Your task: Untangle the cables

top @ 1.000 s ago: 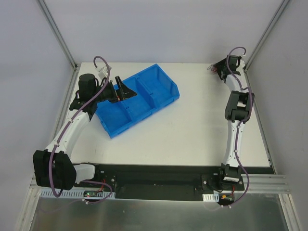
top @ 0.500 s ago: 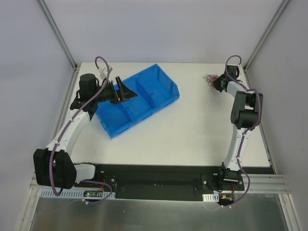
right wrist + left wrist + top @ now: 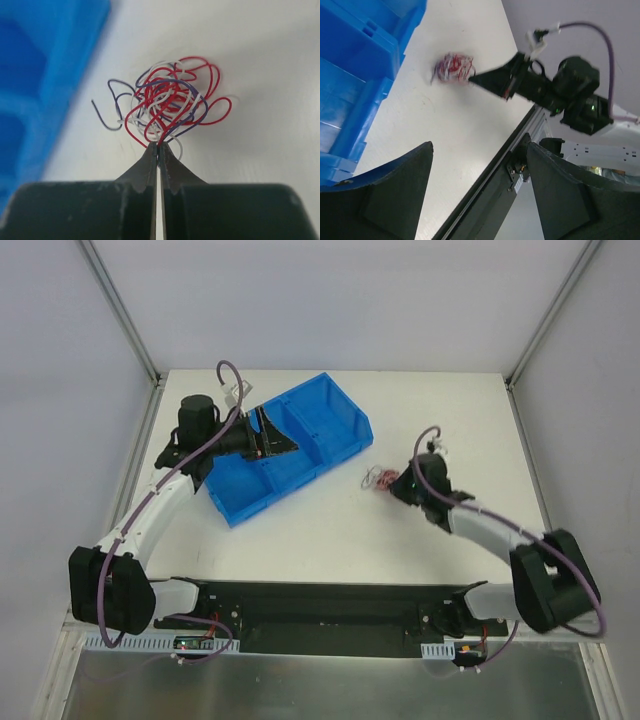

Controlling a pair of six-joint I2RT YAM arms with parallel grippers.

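Note:
The cables are a small ball of thin red, white and dark curly wires on or just over the white table, to the right of the blue bin. They show as a tiny clump from the top and as a blurred one in the left wrist view. My right gripper is shut on a few strands at the tangle's near edge; from above, the right gripper sits just right of the clump. My left gripper hovers over the bin, jaws wide apart and nothing between them.
The blue bin with dividers lies at an angle on the left half of the table; its wall is left of the tangle. A black rail runs along the near edge. Metal frame posts stand at the far corners.
My right arm swung from the far right corner toward the middle of the table, its gripper shutting on the tangle and bringing it along. My left gripper shifted slightly right over the bin.

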